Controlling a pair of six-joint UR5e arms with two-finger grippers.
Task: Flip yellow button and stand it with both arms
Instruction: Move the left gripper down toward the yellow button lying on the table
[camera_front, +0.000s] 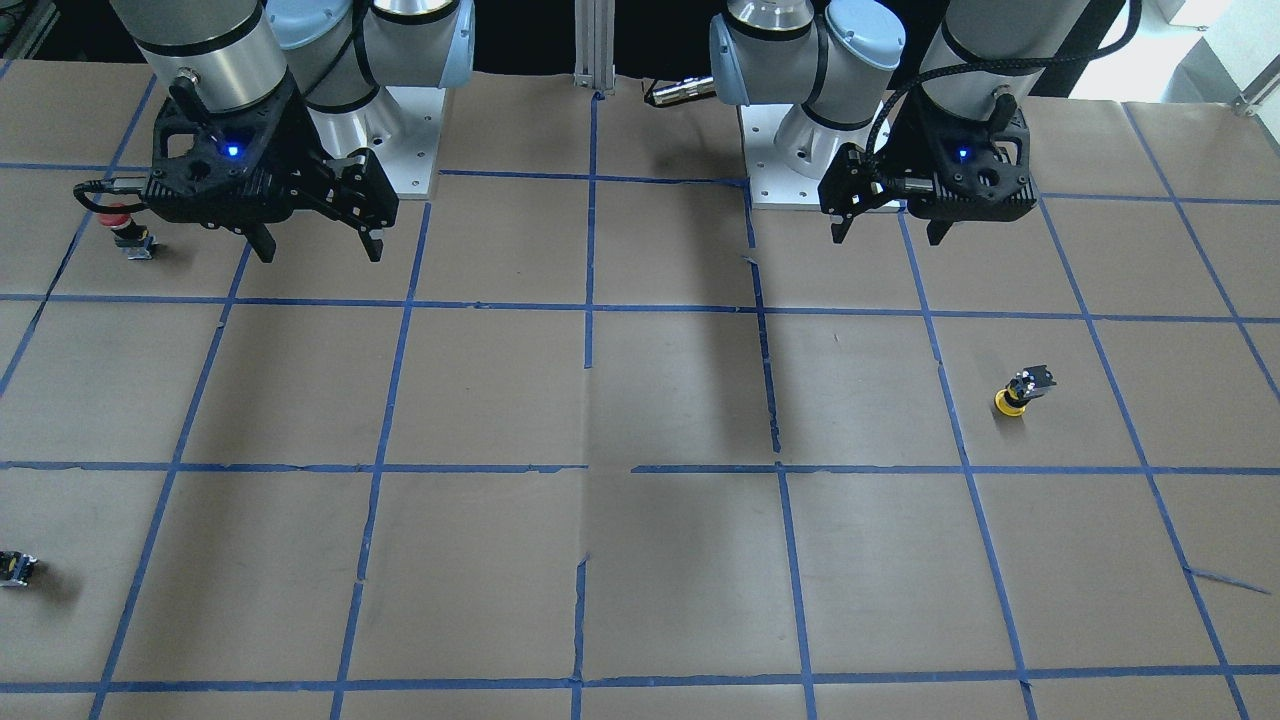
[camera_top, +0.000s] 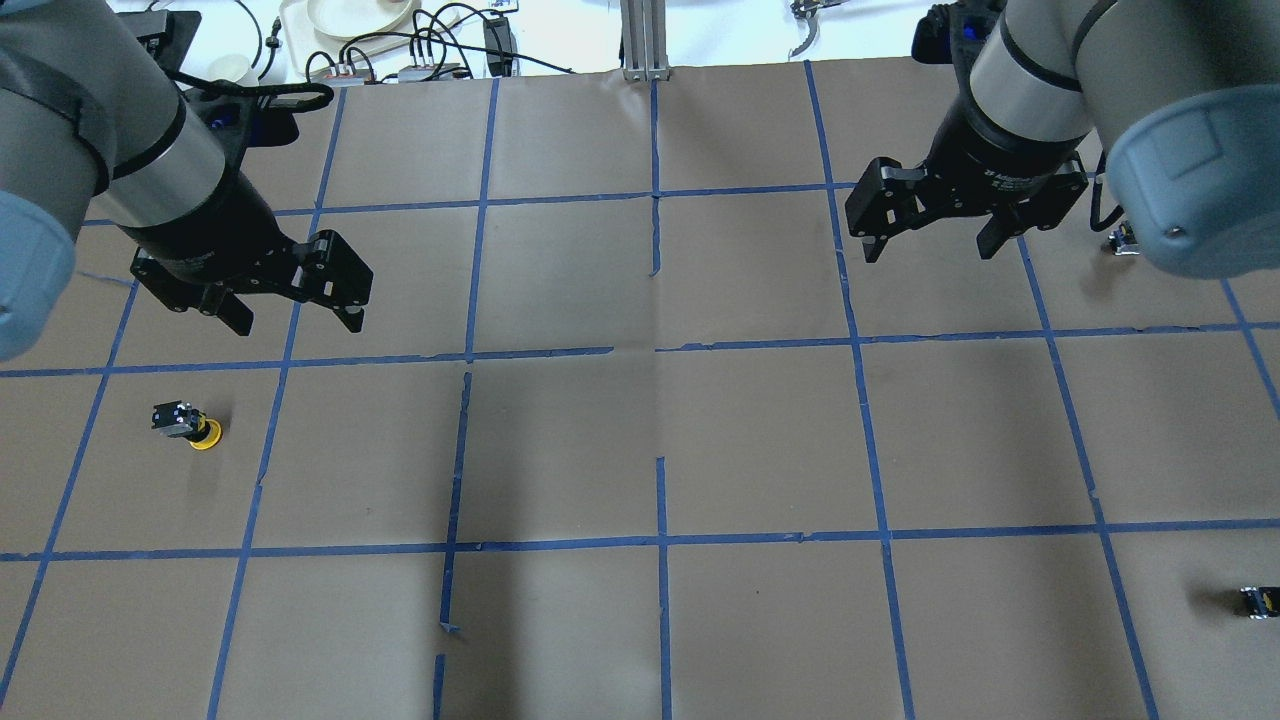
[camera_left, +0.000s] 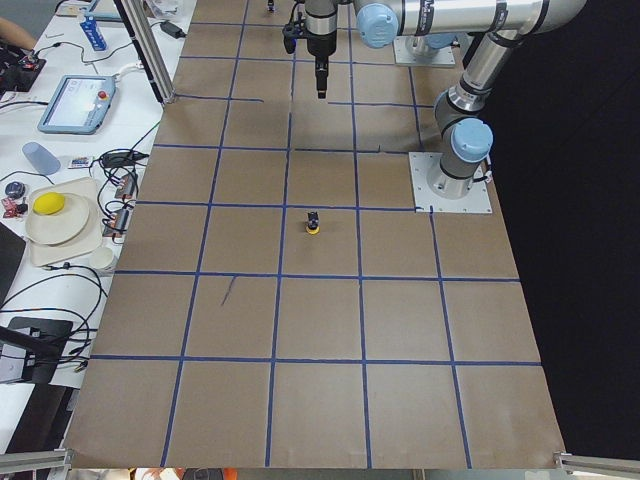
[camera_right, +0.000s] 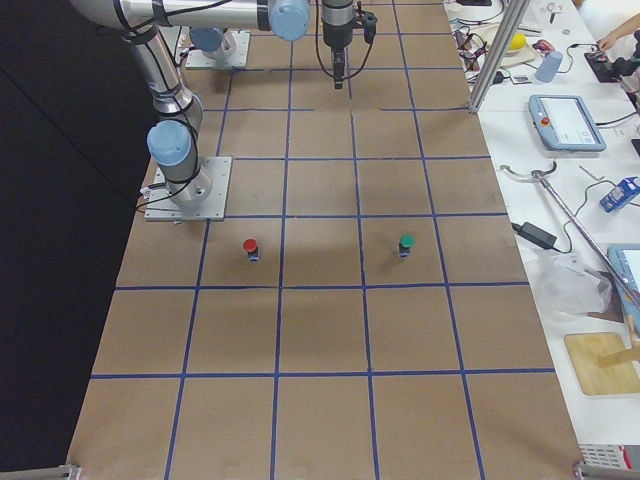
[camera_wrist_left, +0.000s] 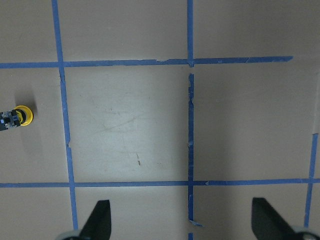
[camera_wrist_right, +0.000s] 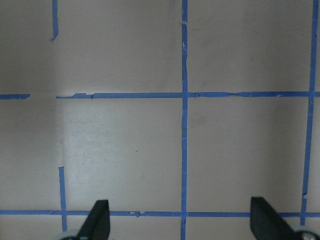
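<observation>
The yellow button (camera_front: 1020, 392) rests on its yellow cap with the black-and-silver body pointing up, on the brown paper table. It also shows in the overhead view (camera_top: 190, 425), the exterior left view (camera_left: 313, 224) and at the left edge of the left wrist view (camera_wrist_left: 17, 117). My left gripper (camera_top: 297, 322) is open and empty, and it hovers above the table behind the button and off to one side. My right gripper (camera_top: 930, 250) is open and empty over the other half of the table. Both wrist views show the spread fingers (camera_wrist_left: 97, 220) (camera_wrist_right: 97, 220) over bare paper.
A red-capped button (camera_front: 128, 232) stands near my right gripper and also shows in the exterior right view (camera_right: 250, 247). A small green-capped button stands well in from the table's edges on my right side. Blue tape lines grid the paper. Cables and dishes lie beyond the table's far edge (camera_top: 350, 20).
</observation>
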